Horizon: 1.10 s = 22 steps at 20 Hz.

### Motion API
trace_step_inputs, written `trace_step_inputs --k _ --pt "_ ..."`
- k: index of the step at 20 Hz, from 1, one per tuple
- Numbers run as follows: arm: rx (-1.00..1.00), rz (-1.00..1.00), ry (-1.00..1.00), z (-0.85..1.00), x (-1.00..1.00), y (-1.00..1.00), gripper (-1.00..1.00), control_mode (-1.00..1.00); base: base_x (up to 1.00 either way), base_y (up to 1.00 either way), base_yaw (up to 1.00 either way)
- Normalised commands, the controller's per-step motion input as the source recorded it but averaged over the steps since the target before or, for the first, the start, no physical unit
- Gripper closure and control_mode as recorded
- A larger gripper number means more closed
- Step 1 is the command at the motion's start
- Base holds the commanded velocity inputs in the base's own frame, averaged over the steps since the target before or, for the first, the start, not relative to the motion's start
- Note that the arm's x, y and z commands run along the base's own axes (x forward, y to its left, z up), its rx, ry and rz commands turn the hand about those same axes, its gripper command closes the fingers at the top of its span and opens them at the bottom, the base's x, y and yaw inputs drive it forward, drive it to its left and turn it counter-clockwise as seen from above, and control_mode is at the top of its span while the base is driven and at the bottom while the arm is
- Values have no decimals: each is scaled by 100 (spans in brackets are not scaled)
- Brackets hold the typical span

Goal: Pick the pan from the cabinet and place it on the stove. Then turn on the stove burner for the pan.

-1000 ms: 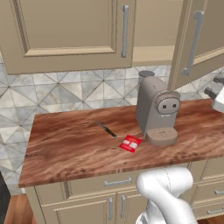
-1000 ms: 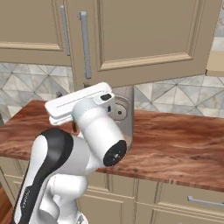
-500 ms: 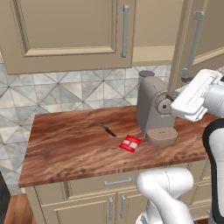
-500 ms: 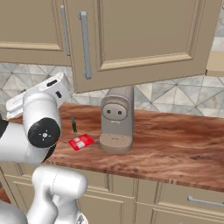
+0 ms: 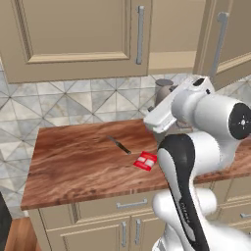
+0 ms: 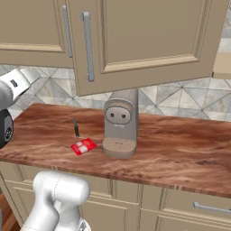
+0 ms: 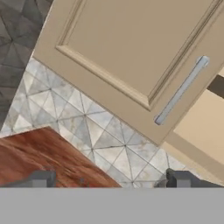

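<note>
Along the left of the scene, above the wooden counter [image 5: 78, 166], hangs the cabinet [image 5: 73, 39], its left door closed, with a vertical silver bar handle [image 5: 140, 34] near its right edge. Right of that door the cabinet is open: a bare beige shelf [image 5: 171, 61] shows, and the right door [image 6: 149, 40] is swung outward. The pan cannot be seen on the part of the shelf that shows, and nothing tells where it is. Below, a grey and white triangle-tiled wall [image 5: 73, 105] backs the counter. Towards the counter's middle lies a small dark knife [image 5: 119, 144], and just right of it, nearer the front edge, a small red packet [image 5: 145, 161] with white marks too small to read. Further right stands a grey coffee machine [image 6: 120, 122], close to the back wall; no brand can be read on it. Under the counter's front edge run beige drawers [image 5: 127, 205] with horizontal handles. From the hand view, the gripper [image 7: 109, 179] has its two dark fingertips [image 7: 41, 178] spread wide apart with nothing between them, pointing towards the closed cabinet door and the tiles beneath it
</note>
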Motion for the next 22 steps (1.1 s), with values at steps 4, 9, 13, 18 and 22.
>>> trace_step_inputs --k 4,9,13,18,22 --pt "-14 -24 31 -4 41 21 -100 -100 0 0 0" --pt "-11 -20 28 -7 37 5 -100 -100 0 0 0" --pt "-2 -12 17 -7 38 -8 -100 -100 0 0 0" --pt "1 -1 12 -10 43 -31 -100 -100 0 0 0" --pt "3 2 3 -8 21 -27 -100 -100 0 0 0"
